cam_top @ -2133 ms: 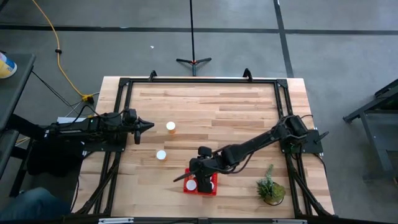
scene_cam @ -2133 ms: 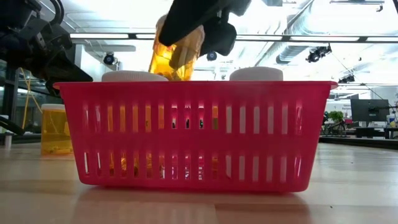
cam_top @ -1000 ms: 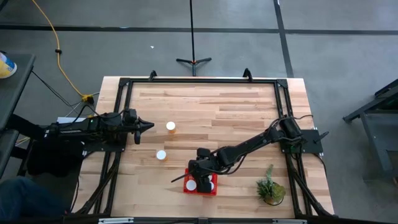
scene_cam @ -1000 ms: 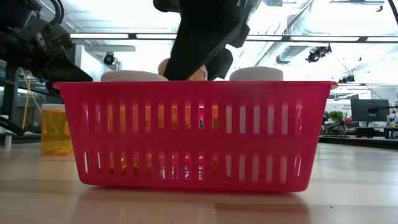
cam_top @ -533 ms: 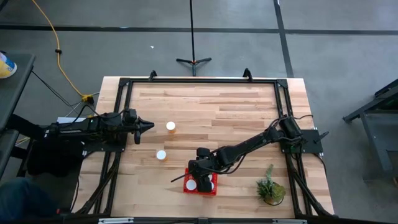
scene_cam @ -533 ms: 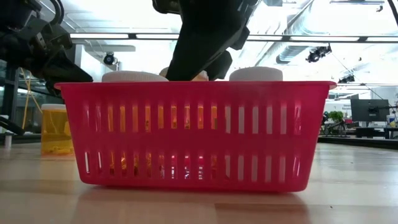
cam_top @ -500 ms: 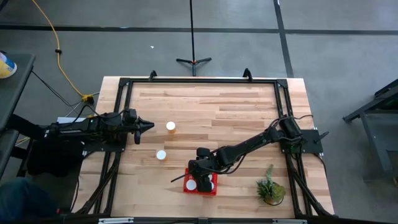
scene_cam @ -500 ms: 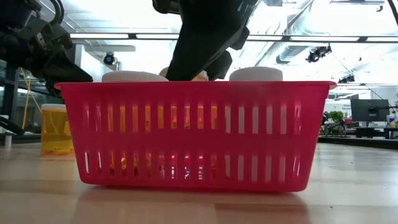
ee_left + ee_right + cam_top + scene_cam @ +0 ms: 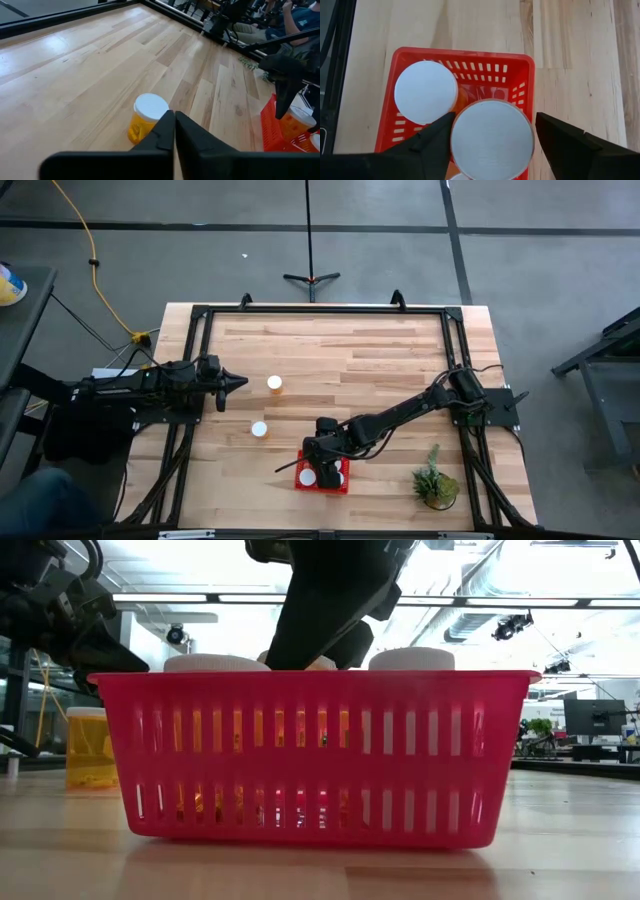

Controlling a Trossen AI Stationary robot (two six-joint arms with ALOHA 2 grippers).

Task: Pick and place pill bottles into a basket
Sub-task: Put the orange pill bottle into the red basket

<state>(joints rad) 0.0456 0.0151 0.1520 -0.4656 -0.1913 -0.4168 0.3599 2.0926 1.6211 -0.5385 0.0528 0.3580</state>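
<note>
The red mesh basket [image 9: 347,483] stands near the table's front edge; it also shows in the right wrist view [image 9: 465,51] and the low view [image 9: 315,755]. Pill bottles with white caps [image 9: 425,92] stand in it. My right gripper [image 9: 494,117] is over the basket, open around another pill bottle [image 9: 492,138]. Two more bottles stand upright on the table [image 9: 274,383] [image 9: 259,429]. My left gripper [image 9: 174,131] is shut and empty at the table's left, just short of the farther bottle [image 9: 145,116]. My right gripper has the pill bottle's white cap between its two fingers, one at each side of the cap's rim [image 9: 456,131]. The fingers come from above, pointing down. The bottle stands upright inside the basket, its cap [image 9: 295,661] just above the rim. Its bottom is hidden.
A small green potted plant [image 9: 436,482] stands at the front right, beside the basket. Dark frame rails [image 9: 320,308] run around the table. The wood in the middle and far part of the table [image 9: 350,360] is bare.
My right gripper has gone down a little with the pill bottle. The bottle's amber body has sunk behind the basket's wall, and only its cap stands above the rim.
</note>
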